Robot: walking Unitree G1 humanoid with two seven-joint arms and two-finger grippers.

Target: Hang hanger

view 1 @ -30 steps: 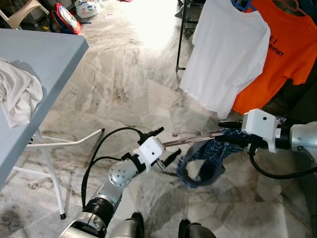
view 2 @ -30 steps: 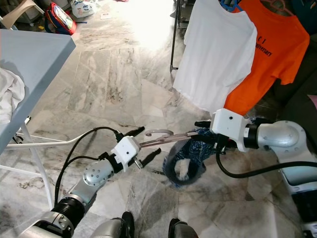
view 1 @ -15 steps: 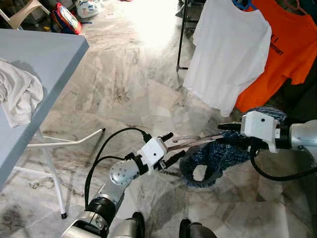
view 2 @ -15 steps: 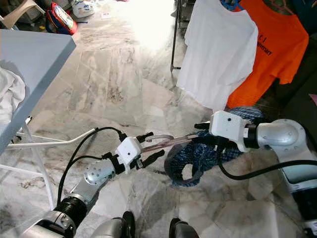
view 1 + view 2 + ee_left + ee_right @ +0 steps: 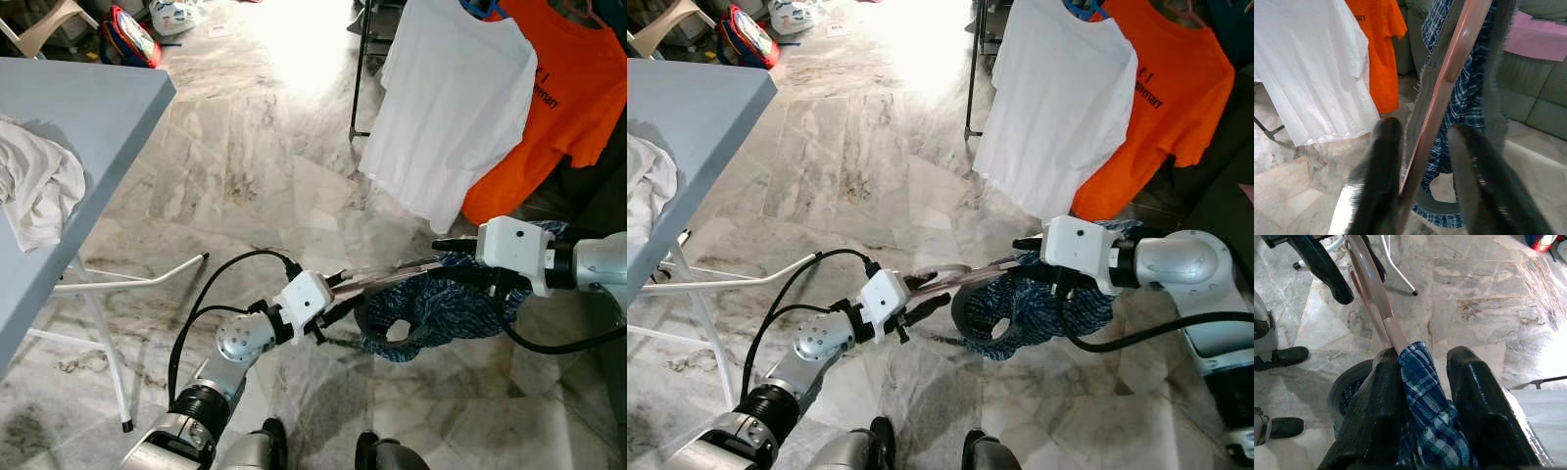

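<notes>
A copper-pink hanger (image 5: 387, 275) carries a blue plaid garment (image 5: 441, 311) and hangs low over the marble floor between my two arms. My left gripper (image 5: 338, 294) is still open around the hanger's hook end; in the left wrist view the bar (image 5: 1442, 88) runs between the two black fingers (image 5: 1378, 186). My right gripper (image 5: 448, 261) is shut on the far end, with plaid cloth (image 5: 1422, 411) and the bar (image 5: 1376, 298) pinched between its fingers. The garment sags in a loop below the bar.
A black clothes rack pole (image 5: 359, 69) stands at the back right, with a white T-shirt (image 5: 451, 108) and an orange T-shirt (image 5: 573, 108) hanging on it. A grey table (image 5: 88, 117) with a white cloth (image 5: 34, 186) and thin white legs (image 5: 98, 323) lies to the left.
My left gripper's fingers, spread wide a second ago, have come closer together around the hanger's hook end. The plaid garment has swung under the bar.
</notes>
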